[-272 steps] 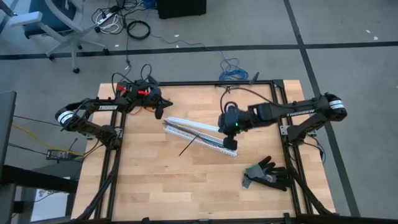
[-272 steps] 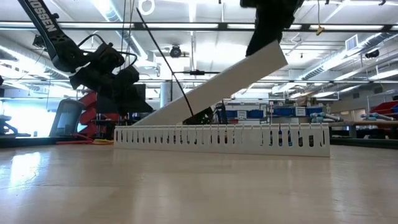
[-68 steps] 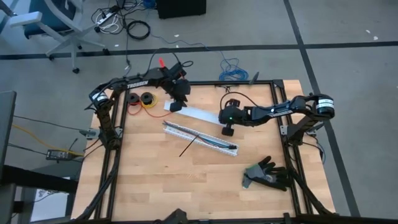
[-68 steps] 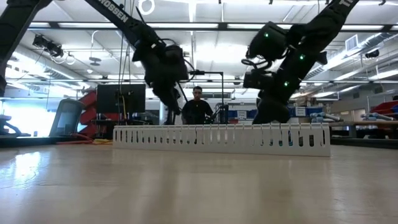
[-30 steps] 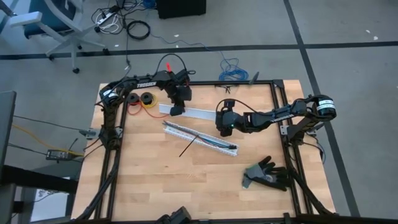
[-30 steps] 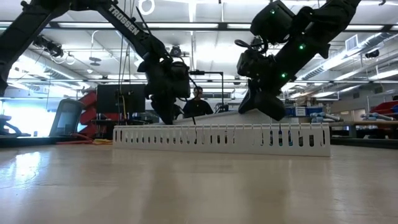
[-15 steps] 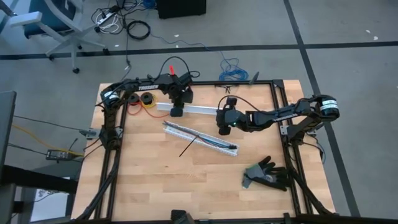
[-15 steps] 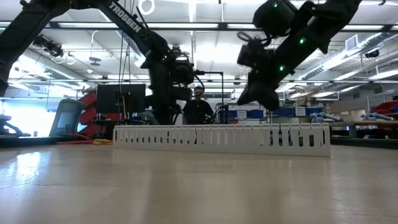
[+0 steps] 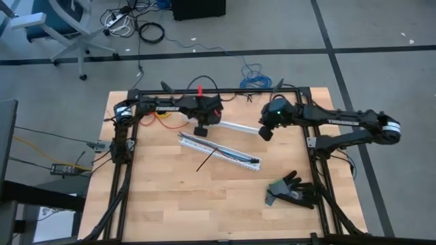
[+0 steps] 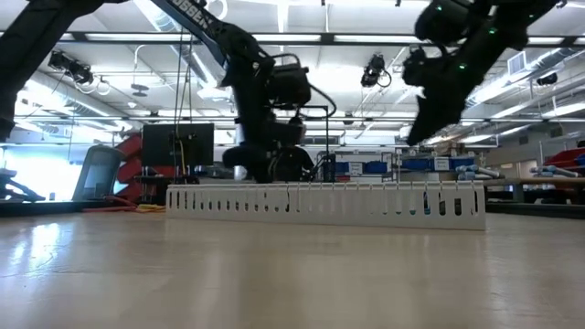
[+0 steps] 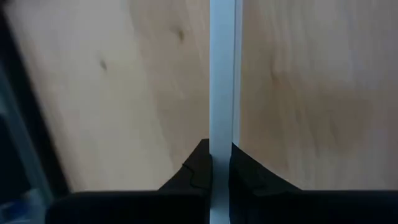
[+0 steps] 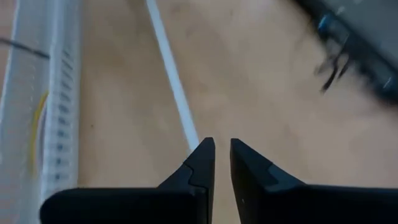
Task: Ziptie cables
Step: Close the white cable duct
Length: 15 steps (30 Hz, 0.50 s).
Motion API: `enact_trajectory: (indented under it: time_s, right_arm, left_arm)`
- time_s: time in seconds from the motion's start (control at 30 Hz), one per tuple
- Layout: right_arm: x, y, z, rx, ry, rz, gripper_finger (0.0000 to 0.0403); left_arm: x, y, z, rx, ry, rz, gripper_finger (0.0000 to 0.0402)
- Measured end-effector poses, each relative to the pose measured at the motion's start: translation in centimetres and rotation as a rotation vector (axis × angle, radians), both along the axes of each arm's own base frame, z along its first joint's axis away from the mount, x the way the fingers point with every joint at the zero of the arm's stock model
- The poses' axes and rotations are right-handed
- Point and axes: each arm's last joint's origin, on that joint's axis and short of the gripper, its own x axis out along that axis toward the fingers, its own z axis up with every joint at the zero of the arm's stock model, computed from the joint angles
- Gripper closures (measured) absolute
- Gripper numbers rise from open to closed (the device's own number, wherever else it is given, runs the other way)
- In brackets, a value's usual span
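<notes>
The cables (image 9: pixel 230 154) lie inside a white slotted duct (image 9: pixel 219 150) in the middle of the table. The thin black ziptie (image 9: pixel 206 160) lies slanted across that duct, its near end up in the air. Behind the duct runs a white cover strip (image 9: pixel 235 126). My left gripper (image 9: pixel 201 129) is at the strip's left end, shut on it. My right gripper (image 9: pixel 266 134) hangs above the strip's right end (image 12: pixel 186 132), its fingers a little open with nothing between them; in the low view it (image 10: pixel 422 128) stands well above the duct (image 10: pixel 325 203). My left gripper pinches the white cover strip near its left end (image 11: pixel 221 140) between its two fingers, one on each long side. The fingers come down steeply from above and lie along the strip, which runs straight away from them over the wood. Whether this end is lifted I cannot tell.
A black glove (image 9: pixel 293 190) lies at the near right. Red and orange wires (image 9: pixel 163 117) lie at the far left under my left arm. The black frame rails (image 9: pixel 310 129) border the table. Bare wood lies near the front edge (image 9: pixel 191 204).
My left gripper has gone toward the table's right edge, turning, and the white strip has slid right with it. My right gripper has come down and off the strip, rolled, and drawn back toward the right edge; it hangs over the strip's right end.
</notes>
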Motion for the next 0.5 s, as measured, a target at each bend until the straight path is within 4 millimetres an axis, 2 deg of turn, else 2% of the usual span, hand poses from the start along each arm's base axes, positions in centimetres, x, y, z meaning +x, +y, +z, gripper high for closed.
enact_trajectory:
  time_s: [0.17,0.3,0.5]
  right_arm:
    - [-2.9,0.4,-2.1,0.108,-0.021,-0.051,0.0368]
    - [-5.2,1.5,-4.8,0.225,-0.040,-0.081,0.0368]
    - [-6.6,3.2,-7.6,0.525,-0.179,-0.018,0.0368]
  left_arm:
    - [1.1,-1.7,0.2,0.101,-0.019,0.006,0.0379]
    - [1.7,-3.1,0.4,0.199,-0.033,0.032,0.0379]
    - [2.9,-5.1,0.5,0.314,-0.125,0.083,0.0379]
